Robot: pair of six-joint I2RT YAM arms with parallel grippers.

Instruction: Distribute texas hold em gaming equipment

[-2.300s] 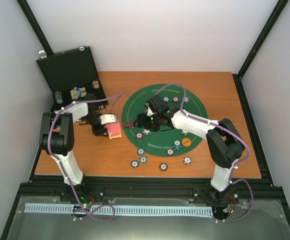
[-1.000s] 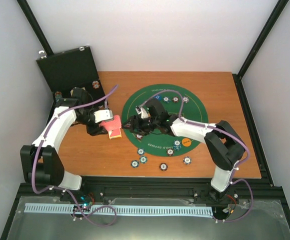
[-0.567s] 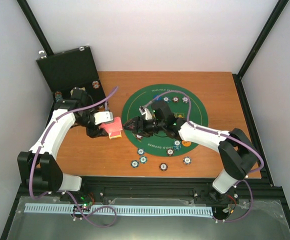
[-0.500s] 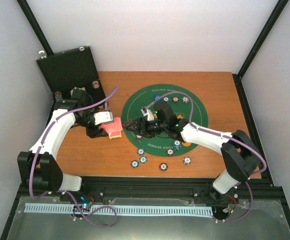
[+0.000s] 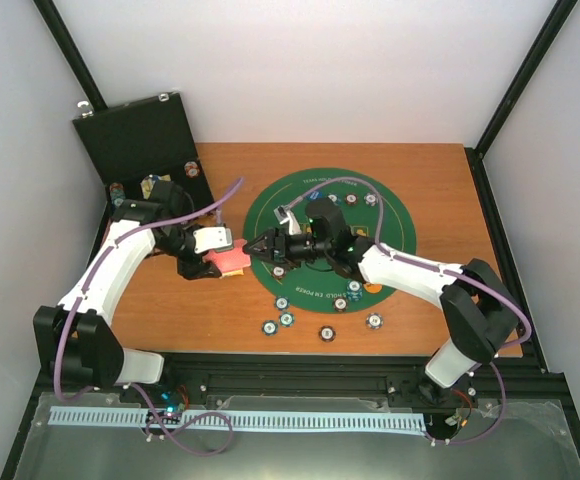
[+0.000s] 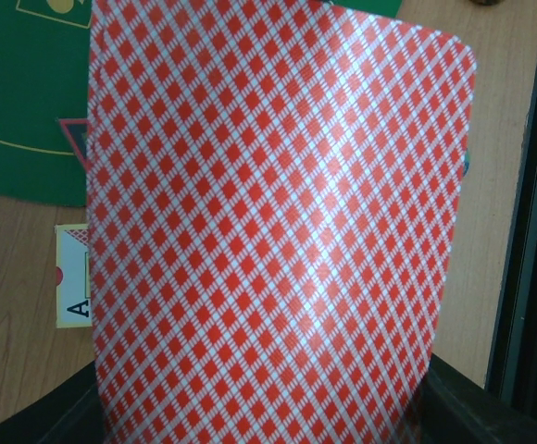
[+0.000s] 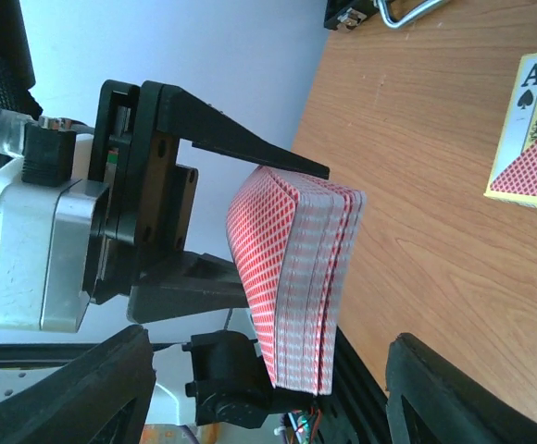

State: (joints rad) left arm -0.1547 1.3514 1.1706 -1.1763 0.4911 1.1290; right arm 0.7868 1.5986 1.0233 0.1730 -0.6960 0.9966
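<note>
From above, the left gripper point(image 5: 220, 262), jaws holding a deck of red-backed playing cards point(image 5: 236, 256), sits just left of the round green felt mat point(image 5: 395, 215). The right gripper point(image 5: 258, 246), jaws wide, faces it. Left wrist: the deck's top card back point(image 6: 278, 231) fills the view. Right wrist: the deck point(image 7: 296, 268) stands just ahead of the wide jaws.

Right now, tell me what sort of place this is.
Probably a robot test cell staged as a poker table: green Texas Hold'em mat, striped poker chips, red-backed card deck, white enclosure walls.

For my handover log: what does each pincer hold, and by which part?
Left pincer holds the deck by two opposite edges. Right pincer is open and holds nothing.
</note>
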